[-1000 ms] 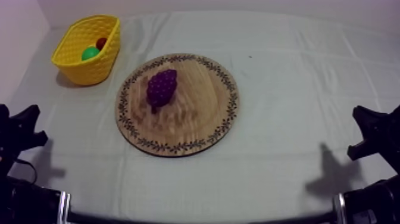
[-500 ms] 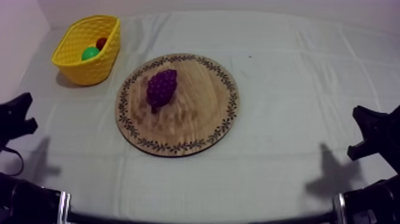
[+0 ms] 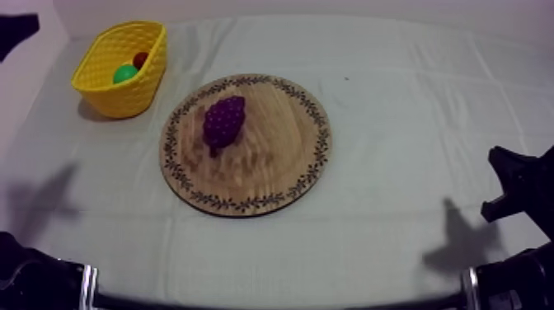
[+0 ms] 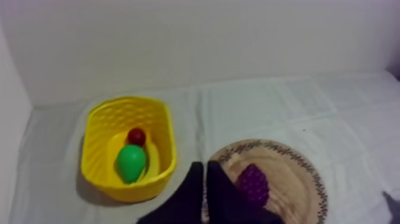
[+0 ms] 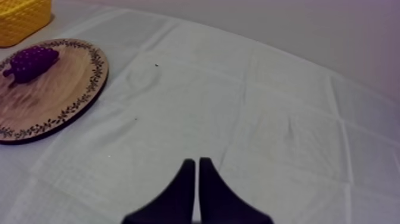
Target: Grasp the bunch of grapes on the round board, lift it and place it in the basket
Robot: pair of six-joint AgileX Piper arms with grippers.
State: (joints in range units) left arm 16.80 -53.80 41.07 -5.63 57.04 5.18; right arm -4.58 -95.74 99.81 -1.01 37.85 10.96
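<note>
The purple bunch of grapes lies on the left half of the round wooden board at the table's middle. The yellow basket stands at the far left and holds a green pear, a small red fruit and a banana. My left gripper is shut on nothing, high above the table, on the near side of the basket and the grapes. A dark part of my left arm is at the upper left corner. My right gripper is shut and empty, over bare cloth right of the board.
My right arm sits low at the table's right edge, far from the board. A wall stands behind the basket. Grey-white cloth stretches wide between the board and the right arm.
My left arm has risen from the lower left edge to the upper left corner of the top view. Its shadow shifted on the cloth. The right arm and the fruit have stayed put.
</note>
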